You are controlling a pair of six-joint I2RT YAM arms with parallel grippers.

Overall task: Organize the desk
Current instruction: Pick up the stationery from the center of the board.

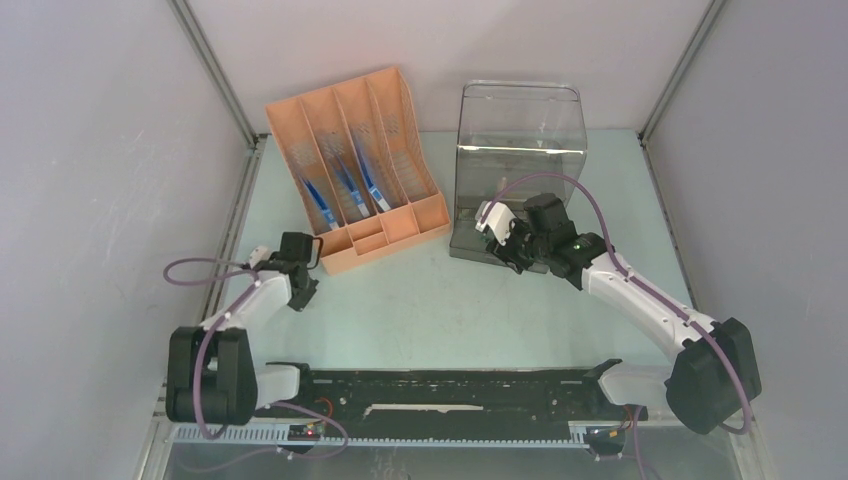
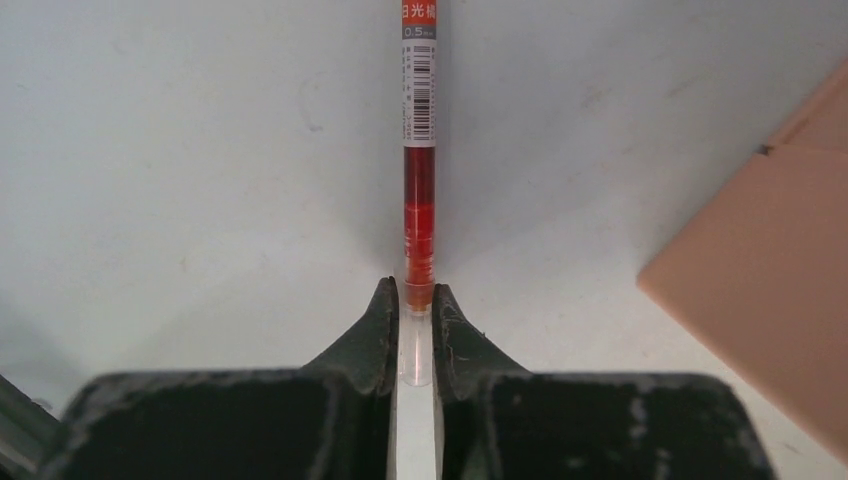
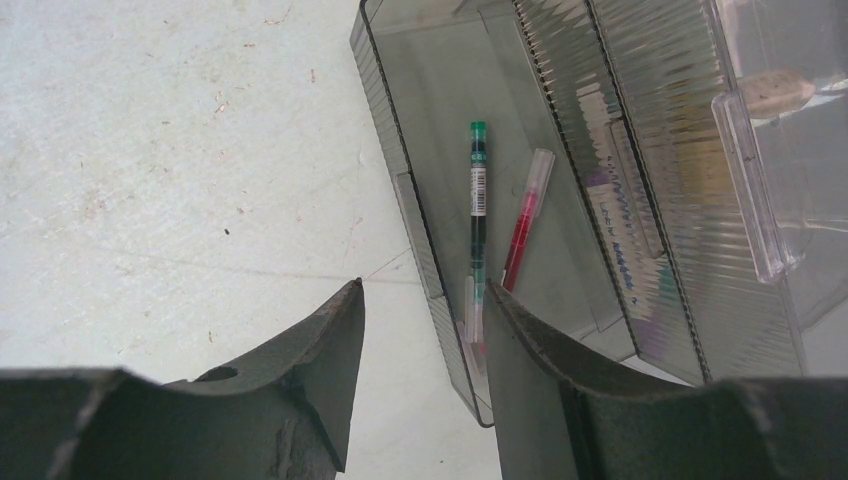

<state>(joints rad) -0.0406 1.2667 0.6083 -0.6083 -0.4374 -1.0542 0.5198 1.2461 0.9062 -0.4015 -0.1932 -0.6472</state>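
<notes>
left gripper (image 2: 413, 292) clamped on red pen (image 2: 419, 190), desk (image 2: 200, 150) left side | right gripper (image 3: 425, 288) jaws apart, over smoked bin (image 3: 432, 70)

We count six pens: three blue pens (image 1: 320, 205) (image 1: 352, 190) (image 1: 375, 190), one green pen (image 3: 478, 200), one red pen (image 3: 522, 225) and one orange pen (image 2: 419, 190). We also count one orange organizer (image 1: 425, 215), one clear box (image 1: 520, 120), two robot arms (image 1: 245, 310) (image 1: 640, 295) and one desk (image 1: 450, 310).

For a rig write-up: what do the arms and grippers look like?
The left arm and right arm have white links, black joints and looping purple cables. A green light shows on the right arm. The left gripper and right gripper have scuffed black wedge-shaped fingers.
</notes>
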